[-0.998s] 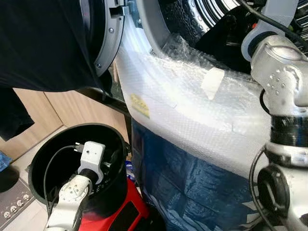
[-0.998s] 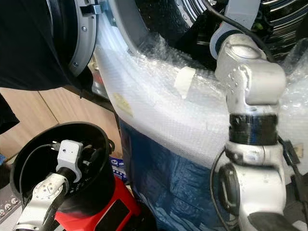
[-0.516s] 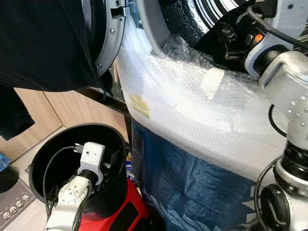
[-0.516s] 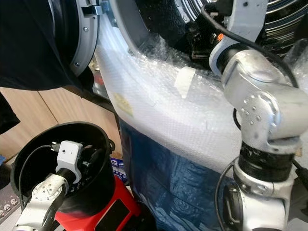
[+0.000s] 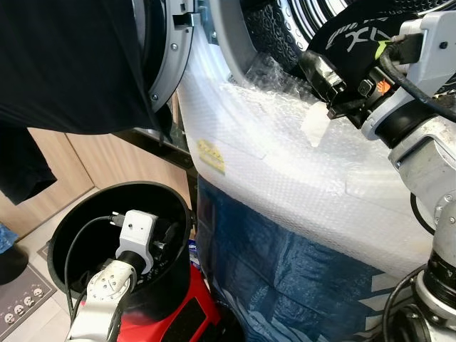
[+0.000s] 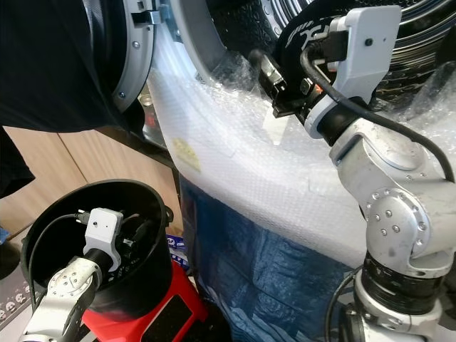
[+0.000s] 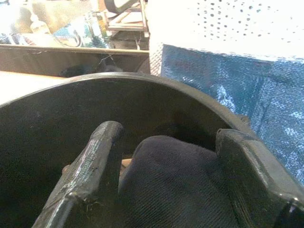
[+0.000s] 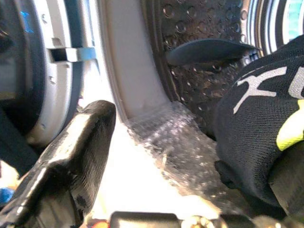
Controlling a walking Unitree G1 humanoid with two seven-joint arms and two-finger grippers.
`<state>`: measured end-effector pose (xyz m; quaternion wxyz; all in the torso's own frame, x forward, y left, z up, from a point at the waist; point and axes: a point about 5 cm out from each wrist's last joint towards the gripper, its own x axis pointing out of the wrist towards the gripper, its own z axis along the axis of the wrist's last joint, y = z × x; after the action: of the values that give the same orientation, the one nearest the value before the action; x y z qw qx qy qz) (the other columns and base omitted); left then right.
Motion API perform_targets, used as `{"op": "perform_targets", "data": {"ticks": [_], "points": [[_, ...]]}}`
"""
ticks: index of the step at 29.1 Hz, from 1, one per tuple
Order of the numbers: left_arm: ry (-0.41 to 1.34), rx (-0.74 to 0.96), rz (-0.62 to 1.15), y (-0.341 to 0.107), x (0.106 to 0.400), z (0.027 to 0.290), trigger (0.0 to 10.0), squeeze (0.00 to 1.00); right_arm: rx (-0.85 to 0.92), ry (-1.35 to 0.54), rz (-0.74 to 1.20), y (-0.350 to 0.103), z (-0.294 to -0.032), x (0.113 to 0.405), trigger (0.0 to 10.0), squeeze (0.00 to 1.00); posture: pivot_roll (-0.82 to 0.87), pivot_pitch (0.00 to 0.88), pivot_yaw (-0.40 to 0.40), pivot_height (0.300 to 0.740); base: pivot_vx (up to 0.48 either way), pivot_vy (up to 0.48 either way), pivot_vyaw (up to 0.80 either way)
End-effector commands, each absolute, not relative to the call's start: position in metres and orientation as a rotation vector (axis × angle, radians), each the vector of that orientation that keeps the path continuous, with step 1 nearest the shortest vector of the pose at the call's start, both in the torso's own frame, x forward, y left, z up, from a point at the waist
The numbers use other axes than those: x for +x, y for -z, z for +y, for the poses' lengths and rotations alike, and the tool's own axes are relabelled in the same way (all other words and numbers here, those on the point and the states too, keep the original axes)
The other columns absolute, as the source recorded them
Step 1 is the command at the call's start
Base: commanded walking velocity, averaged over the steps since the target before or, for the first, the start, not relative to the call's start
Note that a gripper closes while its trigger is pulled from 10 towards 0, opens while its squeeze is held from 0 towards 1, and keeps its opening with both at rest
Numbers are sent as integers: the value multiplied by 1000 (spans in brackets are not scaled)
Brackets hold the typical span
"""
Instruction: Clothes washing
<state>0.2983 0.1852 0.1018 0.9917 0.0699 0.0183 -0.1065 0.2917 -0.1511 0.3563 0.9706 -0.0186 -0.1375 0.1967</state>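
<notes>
The right tool (image 8: pixel 156 156), fingers apart, touches a black garment (image 8: pixel 266 133); the left tool (image 7: pixel 166 175) straddles dark cloth (image 7: pixel 175 185).

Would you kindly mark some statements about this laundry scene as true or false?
1. The right gripper is at the washing machine drum opening. True.
2. The left gripper is raised above the washer. False: it is down inside the black bucket.
3. Dark cloth lies between the left fingers. True.
4. The washer front is bare metal. False: bubble wrap covers it.
5. The washer door is closed. False: it stands open.
</notes>
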Motion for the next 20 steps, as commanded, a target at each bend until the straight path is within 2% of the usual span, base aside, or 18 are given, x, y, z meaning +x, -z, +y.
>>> {"op": "perform_targets", "data": {"ticks": [1, 8, 10, 20], "points": [[206, 144, 35, -103, 297, 189, 10000, 0, -50, -390, -273, -356, -153, 291, 10000, 0, 62, 106, 29, 740, 0, 0, 0], [204, 142, 36, -103, 297, 189, 10000, 0, -208, -333, -290, -354, -172, 282, 10000, 0, 54, 109, 30, 740, 0, 0, 0], [205, 142, 35, -103, 298, 189, 10000, 0, -181, -313, -267, -351, -174, 283, 10000, 0, 54, 108, 31, 740, 0, 0, 0], [199, 146, 24, -107, 300, 189, 10000, 0, -117, -424, -299, -351, -150, 290, 10000, 0, 70, 103, 31, 740, 0, 0, 0]]}}
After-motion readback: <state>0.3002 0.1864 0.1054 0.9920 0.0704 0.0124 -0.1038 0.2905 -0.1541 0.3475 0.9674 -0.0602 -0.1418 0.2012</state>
